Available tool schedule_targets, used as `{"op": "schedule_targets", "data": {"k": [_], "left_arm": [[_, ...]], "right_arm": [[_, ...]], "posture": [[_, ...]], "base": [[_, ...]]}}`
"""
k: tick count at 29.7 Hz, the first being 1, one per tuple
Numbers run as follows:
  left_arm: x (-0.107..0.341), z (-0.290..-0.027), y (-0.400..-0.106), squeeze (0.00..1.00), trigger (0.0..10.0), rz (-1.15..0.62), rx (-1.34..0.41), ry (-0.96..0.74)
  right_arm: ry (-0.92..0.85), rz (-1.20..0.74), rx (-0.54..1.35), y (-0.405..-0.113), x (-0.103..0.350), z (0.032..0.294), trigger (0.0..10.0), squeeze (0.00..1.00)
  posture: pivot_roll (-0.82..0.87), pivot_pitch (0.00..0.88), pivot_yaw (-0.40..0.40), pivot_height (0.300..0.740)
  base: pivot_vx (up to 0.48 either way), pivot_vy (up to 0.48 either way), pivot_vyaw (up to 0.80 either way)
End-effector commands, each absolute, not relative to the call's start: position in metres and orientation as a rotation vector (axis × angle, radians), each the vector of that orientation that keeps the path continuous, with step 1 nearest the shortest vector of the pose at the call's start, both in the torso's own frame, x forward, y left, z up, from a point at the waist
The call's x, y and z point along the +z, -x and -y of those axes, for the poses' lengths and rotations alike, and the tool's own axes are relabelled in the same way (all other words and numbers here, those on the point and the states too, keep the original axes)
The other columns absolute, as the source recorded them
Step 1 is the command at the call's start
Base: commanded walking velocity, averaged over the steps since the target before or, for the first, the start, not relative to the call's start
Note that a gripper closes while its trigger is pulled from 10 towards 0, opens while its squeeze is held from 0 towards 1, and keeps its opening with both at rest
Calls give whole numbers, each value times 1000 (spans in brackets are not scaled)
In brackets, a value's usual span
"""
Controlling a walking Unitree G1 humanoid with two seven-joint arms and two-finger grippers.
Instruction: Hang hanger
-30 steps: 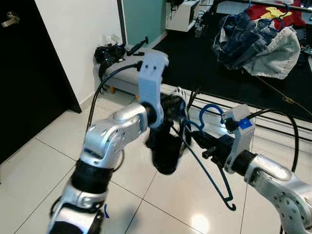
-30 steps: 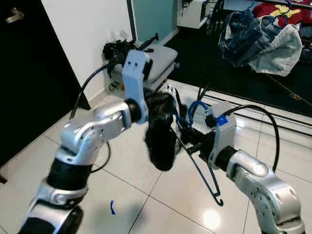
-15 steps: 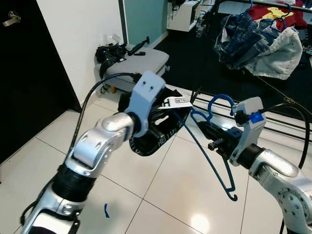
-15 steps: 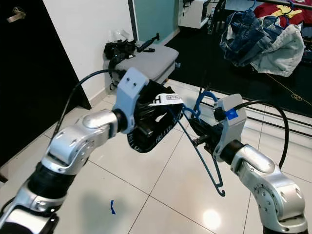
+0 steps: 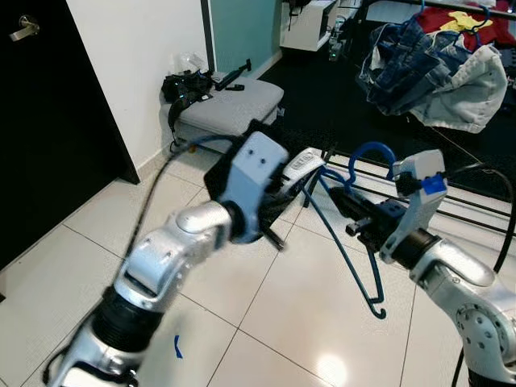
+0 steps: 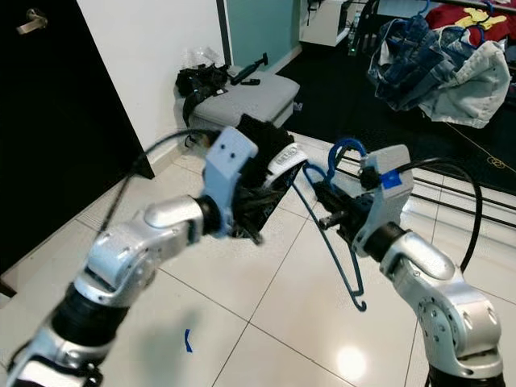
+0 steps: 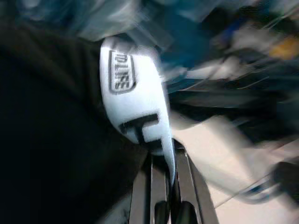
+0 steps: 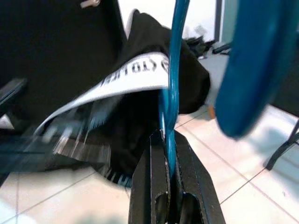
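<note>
My right gripper (image 8: pixel 169 140) is shut on the wire of a blue hanger (image 5: pixel 345 235), which it holds in mid-air with the hook (image 5: pixel 372 151) uppermost. Beside it, my left gripper (image 7: pixel 170 161) is shut on a black garment (image 5: pixel 240 160) by its white printed band (image 7: pixel 133 107). The garment is bunched against the hanger's left shoulder, and the band (image 5: pixel 303 161) touches the wire there. In the right wrist view the garment (image 8: pixel 140 107) hangs just behind the hanger wire. The left wrist's pale blue mount partly hides the left fingers from the head camera.
A grey padded bench (image 5: pixel 230 101) with black gear on it stands by the white wall. A black door (image 5: pixel 48 121) is at the left. Behind my arms are the floor bars of a clothes rack (image 5: pixel 459 211), with hung clothes (image 5: pixel 435 68) beyond, over dark carpet.
My left arm has swung the garment up from a low hang to the hanger's shoulder. The right gripper has lifted the hanger a little higher.
</note>
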State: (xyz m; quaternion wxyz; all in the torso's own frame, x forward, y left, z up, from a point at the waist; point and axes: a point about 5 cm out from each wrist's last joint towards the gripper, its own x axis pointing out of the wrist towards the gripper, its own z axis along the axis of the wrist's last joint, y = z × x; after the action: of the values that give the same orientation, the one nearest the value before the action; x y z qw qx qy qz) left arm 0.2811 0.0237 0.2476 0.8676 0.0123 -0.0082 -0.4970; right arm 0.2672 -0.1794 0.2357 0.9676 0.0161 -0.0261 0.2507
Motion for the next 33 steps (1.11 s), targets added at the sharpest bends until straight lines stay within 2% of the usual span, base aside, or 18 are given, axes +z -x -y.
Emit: {"op": "schedule_targets", "data": {"k": [1, 2, 6, 13, 15, 17, 22, 31, 32, 33], "left_arm": [[253, -15, -268, 0, 10000, 27, -1138, 59], [258, -10, -262, 0, 10000, 45, -1187, 118], [262, -8, -255, 0, 10000, 64, -1236, 160], [252, -20, -256, 0, 10000, 37, -1249, 101], [244, -29, -260, 0, 10000, 14, -1222, 60], [225, -53, -276, 0, 10000, -50, -1101, -64], [212, -70, -287, 0, 10000, -106, -992, -136], [207, -59, -278, 0, 10000, -114, -1023, -67], [208, -53, -273, 871, 10000, -111, -1052, -22], [209, -46, -266, 1000, 10000, -107, -1103, 10]], "right_arm": [[-32, 86, 505, -268, 239, 178, 10000, 0], [-30, 86, 502, -269, 239, 177, 10000, 0], [-36, 96, 491, -272, 240, 176, 10000, 0], [-54, 120, 455, -275, 245, 181, 10000, 0], [-61, 127, 449, -275, 246, 183, 10000, 0], [-57, 124, 462, -274, 247, 184, 10000, 0], [-31, 91, 485, -273, 243, 181, 10000, 0], [-1, 29, 490, -275, 233, 179, 10000, 0], [-1, 26, 499, -275, 232, 178, 10000, 0], [1, 21, 511, -275, 232, 176, 10000, 0]], "posture": [[-33, 113, 44, 740], [-33, 113, 44, 740], [-33, 113, 46, 740], [-36, 115, 44, 740], [-36, 116, 43, 740], [-36, 117, 43, 740], [-35, 117, 41, 740], [-30, 119, 37, 740], [-30, 119, 37, 740], [-33, 120, 36, 740]], "base": [[0, 0, 0], [0, 0, 0], [0, 0, 0], [0, 0, 0], [0, 0, 0], [0, 0, 0], [0, 0, 0], [0, 0, 0], [0, 0, 0], [0, 0, 0]]}}
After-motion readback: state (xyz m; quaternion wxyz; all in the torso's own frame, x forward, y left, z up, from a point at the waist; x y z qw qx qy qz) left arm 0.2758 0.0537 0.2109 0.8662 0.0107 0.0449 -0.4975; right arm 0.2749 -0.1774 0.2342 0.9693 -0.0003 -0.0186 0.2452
